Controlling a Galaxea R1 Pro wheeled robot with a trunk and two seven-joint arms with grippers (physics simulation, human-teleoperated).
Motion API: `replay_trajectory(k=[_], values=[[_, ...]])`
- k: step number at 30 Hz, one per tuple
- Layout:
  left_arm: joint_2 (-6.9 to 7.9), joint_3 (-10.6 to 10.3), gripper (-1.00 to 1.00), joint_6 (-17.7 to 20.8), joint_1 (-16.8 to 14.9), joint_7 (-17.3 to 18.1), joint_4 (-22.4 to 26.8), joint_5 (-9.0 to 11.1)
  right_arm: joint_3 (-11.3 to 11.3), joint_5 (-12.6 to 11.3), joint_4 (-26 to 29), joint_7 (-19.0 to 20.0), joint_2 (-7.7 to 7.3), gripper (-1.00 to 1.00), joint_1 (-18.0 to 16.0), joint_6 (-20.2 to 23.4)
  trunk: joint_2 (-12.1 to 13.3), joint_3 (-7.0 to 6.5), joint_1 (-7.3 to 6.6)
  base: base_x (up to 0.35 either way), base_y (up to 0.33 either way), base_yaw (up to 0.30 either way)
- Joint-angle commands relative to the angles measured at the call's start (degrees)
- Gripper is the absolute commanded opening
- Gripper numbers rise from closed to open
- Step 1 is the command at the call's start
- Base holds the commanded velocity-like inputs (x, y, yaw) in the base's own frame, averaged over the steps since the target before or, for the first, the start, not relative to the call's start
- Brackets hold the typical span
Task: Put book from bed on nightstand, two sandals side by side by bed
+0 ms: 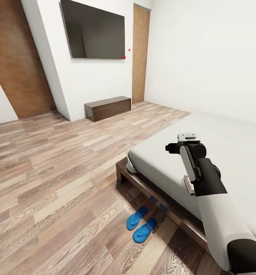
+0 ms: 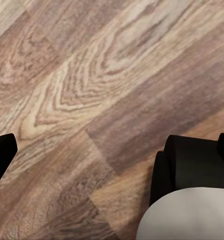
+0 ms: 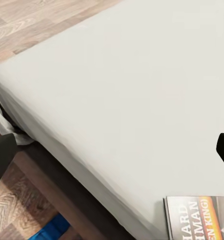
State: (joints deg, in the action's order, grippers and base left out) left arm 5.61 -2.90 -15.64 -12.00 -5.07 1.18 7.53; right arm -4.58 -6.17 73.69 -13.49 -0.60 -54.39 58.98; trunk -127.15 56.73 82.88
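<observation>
The bed with its pale-grey mattress fills the right of the head view. The book lies on the mattress near its edge; in the head view a sliver of the book shows beside my right arm. My right gripper hovers over the mattress, open, its fingertips wide apart, the book just short of them. The two blue sandals lie side by side on the floor by the bed frame. My left gripper is open over bare planks. The nightstand is out of view.
A long dark bench stands against the far wall under a dark wall screen. Wooden doors are at the back left and the back corner. Wood-plank floor stretches wide to the left of the bed.
</observation>
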Motion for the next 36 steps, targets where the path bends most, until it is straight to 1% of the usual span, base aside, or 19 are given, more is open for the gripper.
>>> replay_trajectory(k=[1, 20, 29, 31, 36], values=[[0.0, -0.35, 1.0, -0.18, -0.03, -0.07, -0.04, 0.52, -0.15, -0.6, 0.06, -0.61, -0.05, 1.0, -0.02, 0.18, -0.02, 0.05, -0.01, 0.0, 0.0, 0.0], [-0.28, -0.21, 1.0, -0.52, 0.0, -0.06, 0.04, 0.46, -0.17, -0.6, -0.34, -0.65, -0.06, 1.0, 0.02, 0.17, -0.02, 0.05, -0.01, 0.0, 0.0, 0.0], [-0.14, -0.18, 1.0, -0.08, -0.01, -0.01, -0.02, 0.78, -0.09, -0.65, -0.3, -0.62, -0.09, 1.0, 0.01, 0.17, -0.02, 0.05, -0.01, 0.0, 0.0, 0.0], [0.02, 0.19, 1.0, 0.09, -0.02, -0.02, 0.02, 0.88, -0.09, -0.68, -0.25, -0.53, -0.1, 1.0, 0.1, 0.14, -0.02, 0.05, -0.01, 0.0, 0.0, 0.0], [0.44, 0.26, 1.0, 0.1, -0.12, 0.03, 0.17, 0.66, -0.09, -0.68, 0.0, -0.61, -0.1, 1.0, 0.78, 0.1, -0.02, 0.05, -0.01, 0.0, 0.0, 0.0]])
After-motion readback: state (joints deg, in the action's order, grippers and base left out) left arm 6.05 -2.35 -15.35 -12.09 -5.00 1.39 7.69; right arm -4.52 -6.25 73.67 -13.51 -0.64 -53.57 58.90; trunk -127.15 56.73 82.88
